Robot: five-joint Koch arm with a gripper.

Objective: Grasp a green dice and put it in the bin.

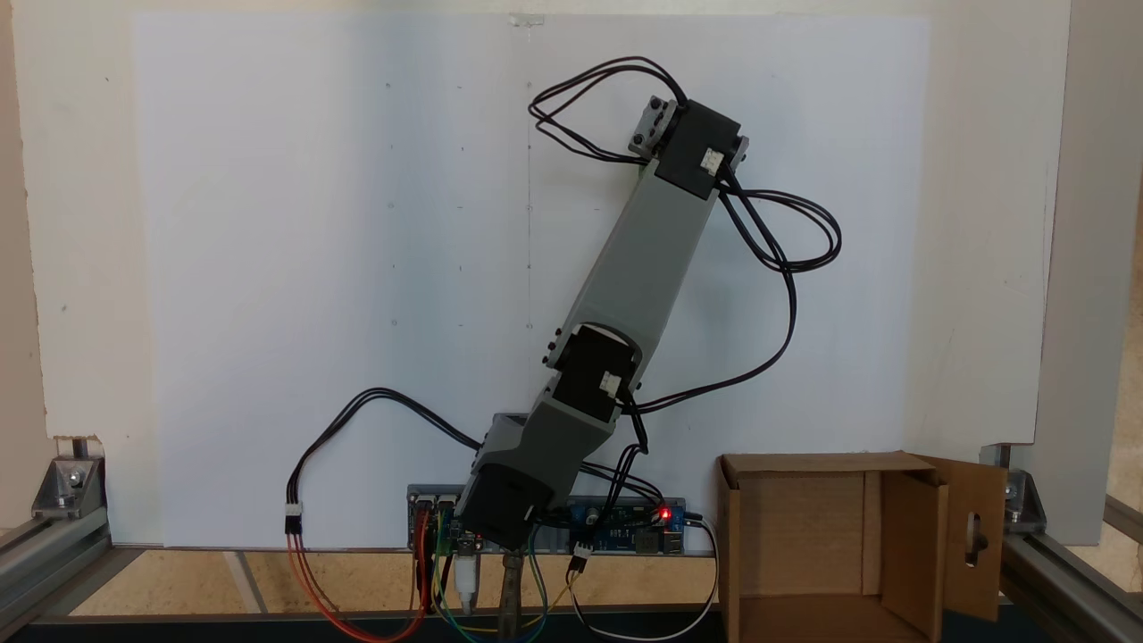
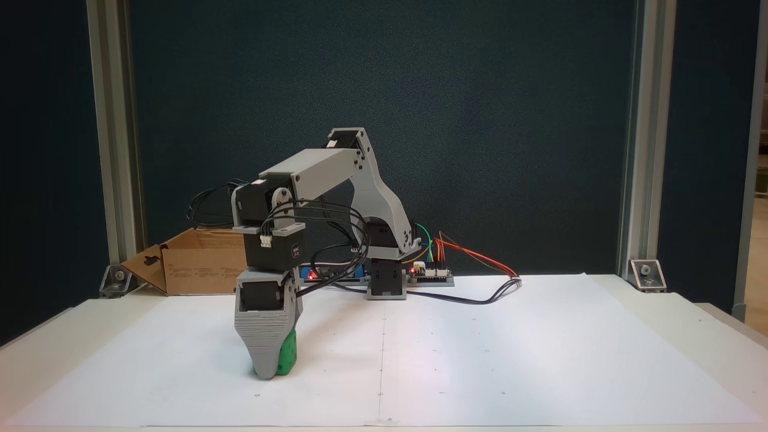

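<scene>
The green dice (image 2: 288, 354) rests on the white paper, left of centre in a fixed view. The gripper (image 2: 271, 367) points straight down over it, tip at the paper. A ribbed grey jaw covers most of the dice, so just its right side shows. The jaws stand one behind the other, which hides how wide they are. Seen from above, the arm's wrist (image 1: 688, 147) reaches to the upper right and covers the dice. The bin (image 1: 804, 522), an open brown cardboard box with a slotted flap, sits at the lower right; from the front the bin (image 2: 198, 264) stands behind the arm at the left.
The arm's base and its control board (image 1: 625, 527) with coloured wires sit at the paper's near edge in the view from above. Black cables (image 1: 786, 268) loop beside the arm. Aluminium frame posts (image 2: 114, 150) stand at the table's corners. White paper (image 2: 510, 348) stretches open to the right.
</scene>
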